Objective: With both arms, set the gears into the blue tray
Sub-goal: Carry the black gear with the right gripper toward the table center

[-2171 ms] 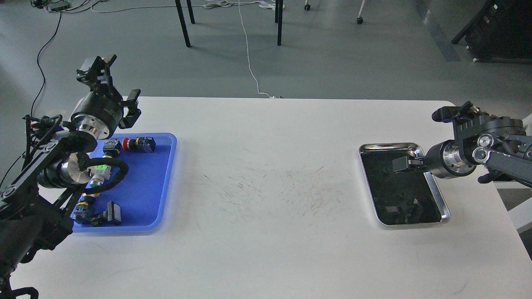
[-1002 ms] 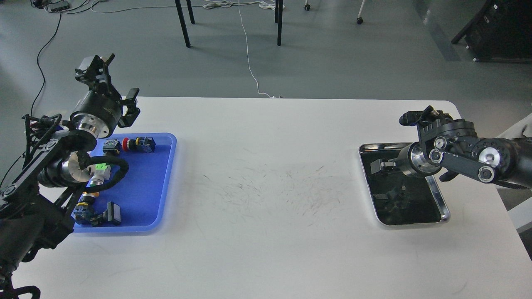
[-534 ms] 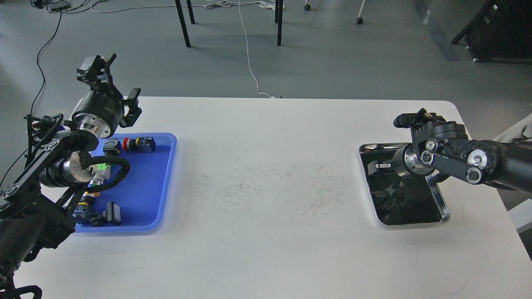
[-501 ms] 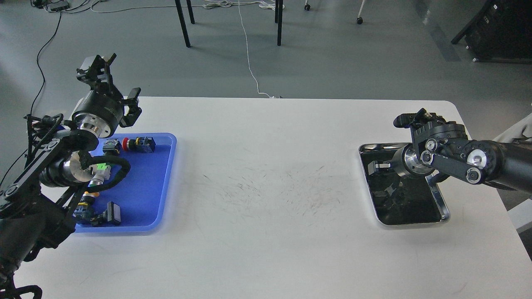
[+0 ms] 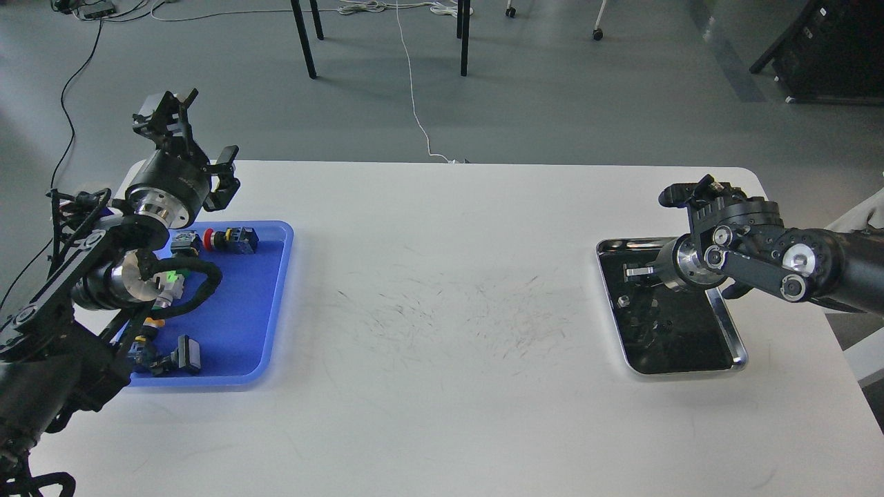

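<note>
My right hand (image 5: pixel 630 271) hangs over the steel tray (image 5: pixel 732 338), state indeterminate. My left hand (image 5: pixel 197 141), fingers spread, sits above the blue tray (image 5: pixel 266 304).

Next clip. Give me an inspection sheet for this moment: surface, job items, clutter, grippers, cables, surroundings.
Surface: white table, dark scuff marks at its centre.
Job's things: blue tray at left; gears cannot be picked out with certainty, only small dark shapes and reflections inside the steel tray at right.
Clutter: push-button switches lying in the blue tray.
Grippers: left gripper raised past the blue tray's far edge, fingers spread, empty; right gripper low over the steel tray, open or shut not readable.
Cables: black loom on the left arm; white cord on the floor.
Surroundings: grey floor, black furniture legs.
</note>
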Controlling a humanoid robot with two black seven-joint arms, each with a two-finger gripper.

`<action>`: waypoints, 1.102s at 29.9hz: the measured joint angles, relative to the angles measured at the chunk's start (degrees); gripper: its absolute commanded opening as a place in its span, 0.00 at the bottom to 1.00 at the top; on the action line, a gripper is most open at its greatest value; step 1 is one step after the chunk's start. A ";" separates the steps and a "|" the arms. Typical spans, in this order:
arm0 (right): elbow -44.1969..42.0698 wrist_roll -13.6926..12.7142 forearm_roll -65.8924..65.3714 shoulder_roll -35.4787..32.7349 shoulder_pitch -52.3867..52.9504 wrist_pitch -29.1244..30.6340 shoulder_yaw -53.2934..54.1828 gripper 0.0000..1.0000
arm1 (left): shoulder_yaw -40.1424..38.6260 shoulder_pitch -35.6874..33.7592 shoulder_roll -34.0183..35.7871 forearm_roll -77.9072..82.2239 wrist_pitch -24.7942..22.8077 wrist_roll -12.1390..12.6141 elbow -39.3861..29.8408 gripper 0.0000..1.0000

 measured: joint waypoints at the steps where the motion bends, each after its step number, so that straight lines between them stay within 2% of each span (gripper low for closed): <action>1: 0.02 0.01 0.00 -0.11 0.13 0.00 0.00 0.02 | 0.00 -0.01 0.00 0.00 0.01 0.00 0.00 0.98; 8: 1.23 0.03 0.18 -1.32 2.72 0.01 0.21 0.02 | -0.04 -0.04 0.00 0.00 0.02 0.00 0.00 0.98; 12: 6.16 0.31 1.55 -2.84 7.79 0.02 1.70 0.02 | -0.08 -0.09 0.00 0.00 0.01 0.00 0.06 0.98; 18: 10.78 0.43 14.08 -2.03 16.42 0.02 7.08 0.02 | 0.14 -0.09 0.11 -0.02 0.03 -0.01 0.13 0.98; 24: 9.75 0.87 24.23 7.67 16.91 0.01 12.65 0.02 | 0.18 -0.12 0.68 -0.02 0.01 -0.01 0.24 0.98; 30: 2.67 1.58 27.37 22.34 11.01 0.02 15.27 0.02 | 0.18 -0.12 1.80 -0.24 -0.07 0.05 0.81 0.98; 33: -0.82 1.65 27.41 24.50 7.36 0.01 16.08 0.02 | 0.03 -0.04 2.10 -0.51 -0.09 0.06 1.57 0.98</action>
